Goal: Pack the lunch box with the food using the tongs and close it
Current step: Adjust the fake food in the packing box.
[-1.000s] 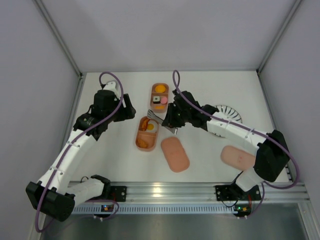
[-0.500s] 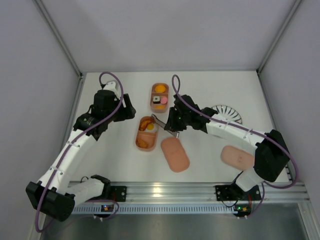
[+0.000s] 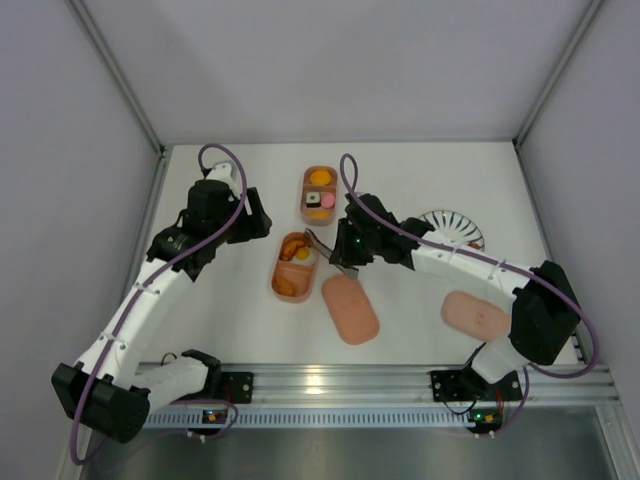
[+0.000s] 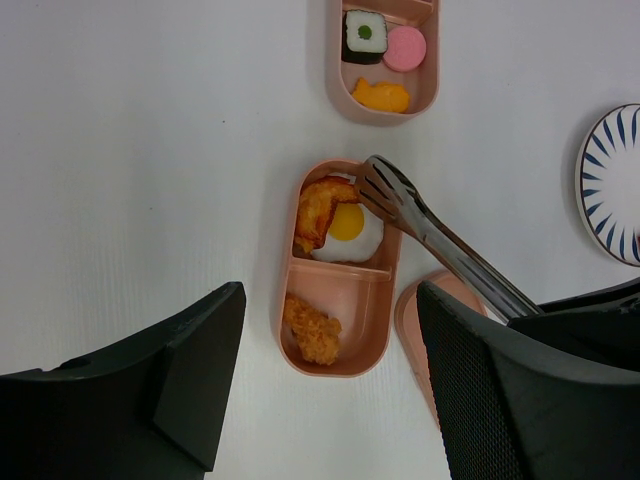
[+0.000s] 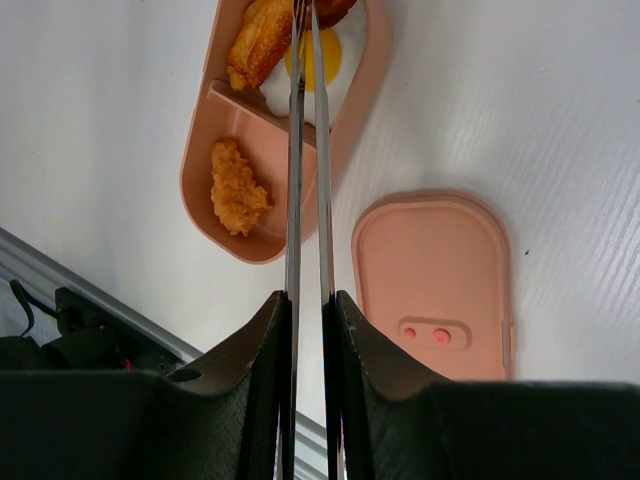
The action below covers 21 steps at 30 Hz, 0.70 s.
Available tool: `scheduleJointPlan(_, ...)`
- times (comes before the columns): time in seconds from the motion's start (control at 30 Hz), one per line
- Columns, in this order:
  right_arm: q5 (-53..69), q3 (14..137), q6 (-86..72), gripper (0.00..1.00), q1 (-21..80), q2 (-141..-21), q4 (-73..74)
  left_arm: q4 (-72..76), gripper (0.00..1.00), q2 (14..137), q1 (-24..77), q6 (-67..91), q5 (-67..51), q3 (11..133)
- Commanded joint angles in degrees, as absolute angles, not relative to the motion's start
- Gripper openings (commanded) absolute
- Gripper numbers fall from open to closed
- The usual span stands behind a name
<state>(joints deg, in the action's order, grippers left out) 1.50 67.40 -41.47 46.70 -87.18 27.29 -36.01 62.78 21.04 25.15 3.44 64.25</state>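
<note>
Two salmon-pink trays of the lunch box lie mid-table. The near tray [image 3: 293,267] holds a fried egg [image 4: 347,225], a brown piece [image 4: 318,207] and a breaded piece [image 4: 312,330]. In the far tray [image 3: 320,195] are a sushi roll [image 4: 364,35], a pink round [image 4: 405,47] and an orange piece [image 4: 381,95]. My right gripper [image 5: 307,305] is shut on the silvery tongs [image 5: 305,150]. The tongs' tips hover over the egg compartment, beside a brown-red piece [image 5: 335,8]. My left gripper [image 4: 330,295] hangs open to the left of the trays, holding nothing.
One flat pink lid [image 3: 349,308] lies just right of the near tray, and a second lid [image 3: 475,314] sits at the front right. A white plate with dark radial stripes [image 3: 455,225] stands behind the right arm. Grey walls enclose the table.
The right arm has shifted a little toward the near tray with the tongs, and their tips have stayed over the egg compartment. The left arm has not moved.
</note>
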Motion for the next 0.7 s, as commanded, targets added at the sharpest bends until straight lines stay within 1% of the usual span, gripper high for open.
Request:
scheduleJointPlan(0.0,-2.28,68.20,-40.52,0.11,48.42,-85.95,31.19,-33.22,0.74,62.49,20.65,24.87,3.43,63.98)
scheduleJointPlan(0.47,-4.92,71.19,-38.41,0.10,51.50,-89.64,36.56,-33.22,0.74,62.49,20.65,24.96,3.34,64.07)
scheduleJointPlan(0.67,-3.96,72.51,-37.71,0.10,52.64,-91.58,37.35,-33.31,0.74,62.49,20.65,24.96,3.51,64.07)
